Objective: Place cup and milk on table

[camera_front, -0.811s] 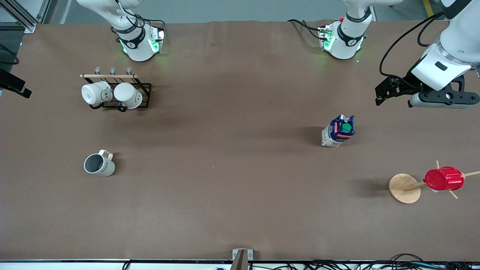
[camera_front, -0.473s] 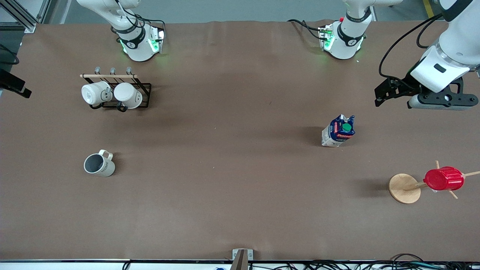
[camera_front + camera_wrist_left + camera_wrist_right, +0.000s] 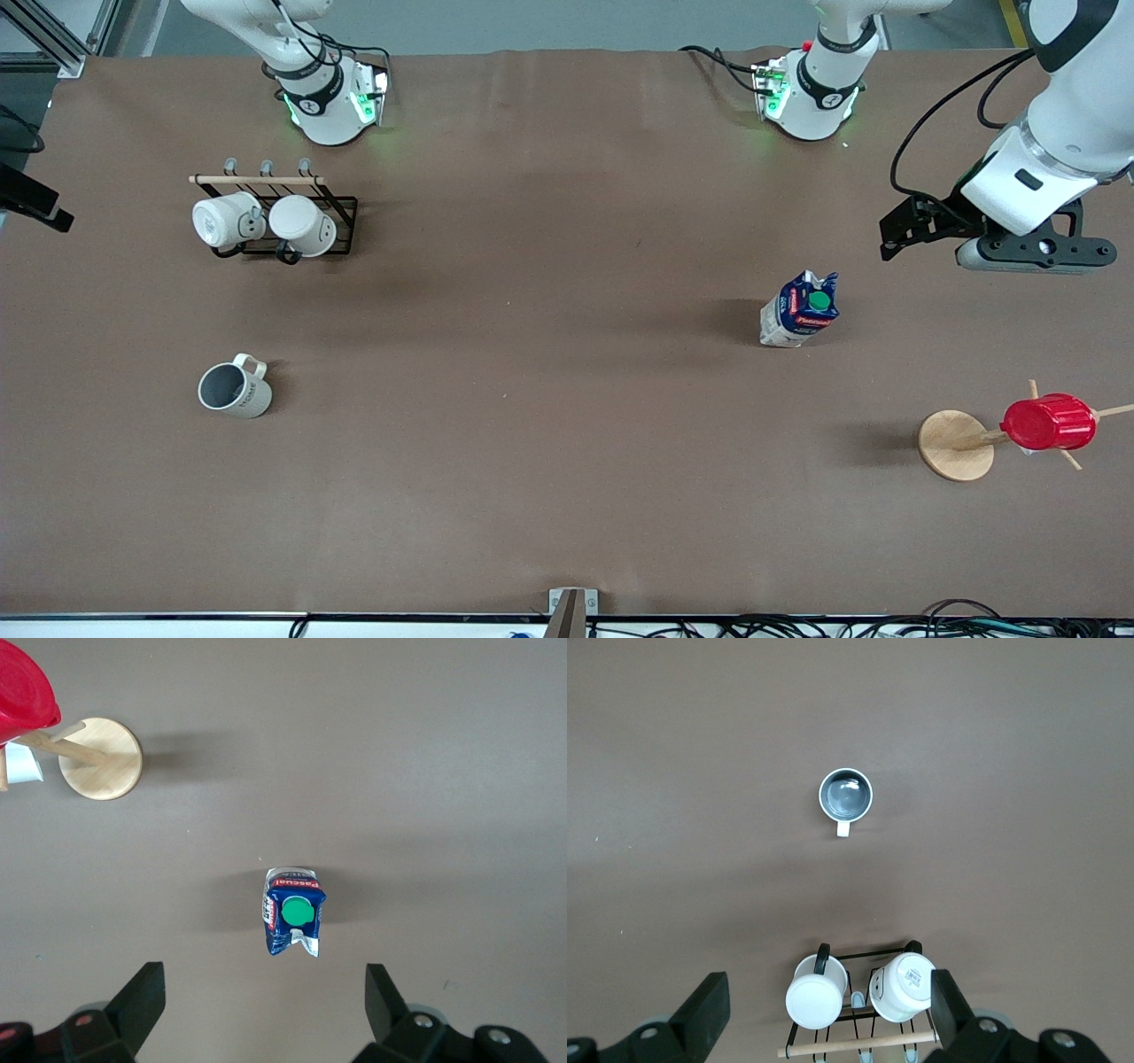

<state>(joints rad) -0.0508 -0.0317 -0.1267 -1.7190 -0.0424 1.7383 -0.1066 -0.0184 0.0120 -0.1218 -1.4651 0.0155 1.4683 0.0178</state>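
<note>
The cup (image 3: pixel 235 390), a cream mug with a dark grey inside, stands upright on the table (image 3: pixel 549 372) toward the right arm's end; it also shows in the right wrist view (image 3: pixel 845 796). The milk (image 3: pixel 799 309), a blue and white carton with a green cap, stands on the table toward the left arm's end and shows in the left wrist view (image 3: pixel 292 921). My left gripper (image 3: pixel 1032 255) (image 3: pixel 266 979) is open and empty, high over the table beside the milk. My right gripper (image 3: pixel 830 992) is open and empty, high over the mug rack.
A black wire rack (image 3: pixel 341 226) with two white mugs (image 3: pixel 226 220) stands near the right arm's base. A wooden peg stand (image 3: pixel 955 445) carrying a red ribbed cup (image 3: pixel 1048 423) stands near the left arm's end, nearer the front camera than the milk.
My left gripper has drifted slightly toward the milk. The cup, the milk and the right arm have not moved.
</note>
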